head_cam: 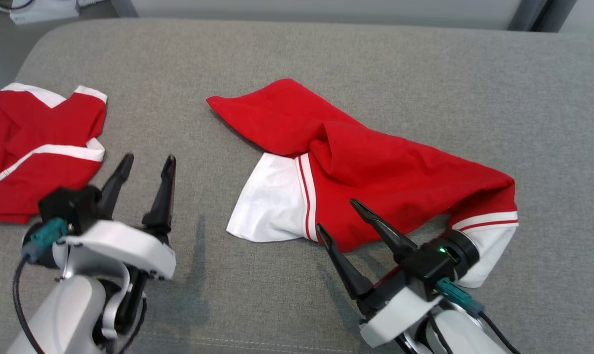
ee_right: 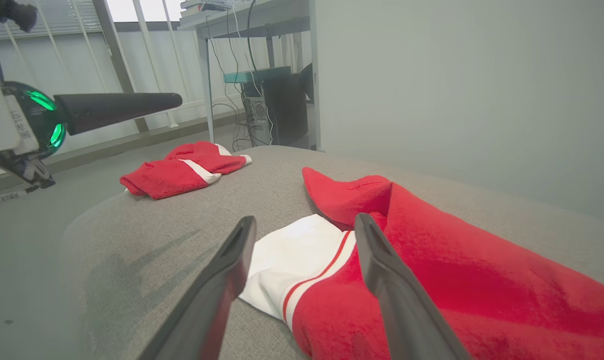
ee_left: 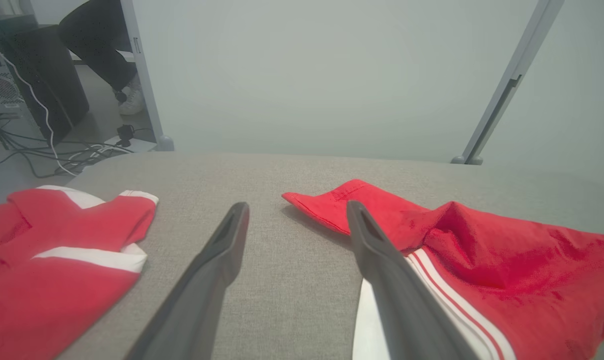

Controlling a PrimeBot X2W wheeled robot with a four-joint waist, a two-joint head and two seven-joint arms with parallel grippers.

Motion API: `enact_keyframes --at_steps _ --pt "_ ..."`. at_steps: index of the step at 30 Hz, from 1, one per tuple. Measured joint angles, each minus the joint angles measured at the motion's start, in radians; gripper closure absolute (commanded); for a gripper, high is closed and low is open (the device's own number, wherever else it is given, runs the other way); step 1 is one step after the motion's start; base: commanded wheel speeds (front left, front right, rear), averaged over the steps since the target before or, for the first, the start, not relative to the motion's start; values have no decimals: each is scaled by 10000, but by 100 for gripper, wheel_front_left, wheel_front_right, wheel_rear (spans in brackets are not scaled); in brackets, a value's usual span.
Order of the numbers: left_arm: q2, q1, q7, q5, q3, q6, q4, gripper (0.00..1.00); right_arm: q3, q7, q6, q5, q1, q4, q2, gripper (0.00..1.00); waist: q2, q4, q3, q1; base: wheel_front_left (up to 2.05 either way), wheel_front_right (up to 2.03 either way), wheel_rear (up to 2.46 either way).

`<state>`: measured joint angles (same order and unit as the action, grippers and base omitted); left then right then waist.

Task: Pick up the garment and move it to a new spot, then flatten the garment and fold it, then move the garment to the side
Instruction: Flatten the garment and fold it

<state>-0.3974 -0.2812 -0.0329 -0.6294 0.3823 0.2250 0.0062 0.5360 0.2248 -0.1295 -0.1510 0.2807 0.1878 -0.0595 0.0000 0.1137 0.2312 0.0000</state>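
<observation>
A red garment (head_cam: 375, 167) with white panels and stripes lies crumpled in the middle of the grey padded surface (head_cam: 297, 59). My right gripper (head_cam: 336, 214) hovers open just over its near edge, at the seam between white and red. In the right wrist view the right gripper (ee_right: 304, 219) points along the garment (ee_right: 432, 260) with nothing between its fingers. My left gripper (head_cam: 148, 158) stands open over bare grey fabric to the garment's left. Seen from the left wrist, the left gripper (ee_left: 297, 206) is empty, and the garment (ee_left: 482, 250) lies to its right.
A second red and white garment (head_cam: 36, 147) lies bunched at the surface's left edge, also seen from both wrists (ee_left: 57, 250) (ee_right: 182, 167). Beyond the surface's far edge stand a pale wall, a desk, a computer tower (ee_right: 277, 110) and floor cables (ee_left: 82, 155). A person's leg (ee_left: 102, 55) is there.
</observation>
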Motion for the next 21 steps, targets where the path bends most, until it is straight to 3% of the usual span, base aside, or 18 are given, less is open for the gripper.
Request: enact_keyframes --at_steps 9,14,21 --pt "-4 -3433 612 -748 19 -2019 2435 0 2583 -88 0 -405 2697 1931 -107 0 0 175 1496 0 0 0 0" --pt "50 -4443 991 -949 265 -2777 3925 0 4052 17 -2 -945 3487 2562 -128 0 0 -54 1807 -1 0 0 0" --pt "230 -5573 1352 -1114 631 -3310 5559 0 5358 59 -2 -1329 4405 2913 -128 0 0 -293 2030 0 0 0 0"
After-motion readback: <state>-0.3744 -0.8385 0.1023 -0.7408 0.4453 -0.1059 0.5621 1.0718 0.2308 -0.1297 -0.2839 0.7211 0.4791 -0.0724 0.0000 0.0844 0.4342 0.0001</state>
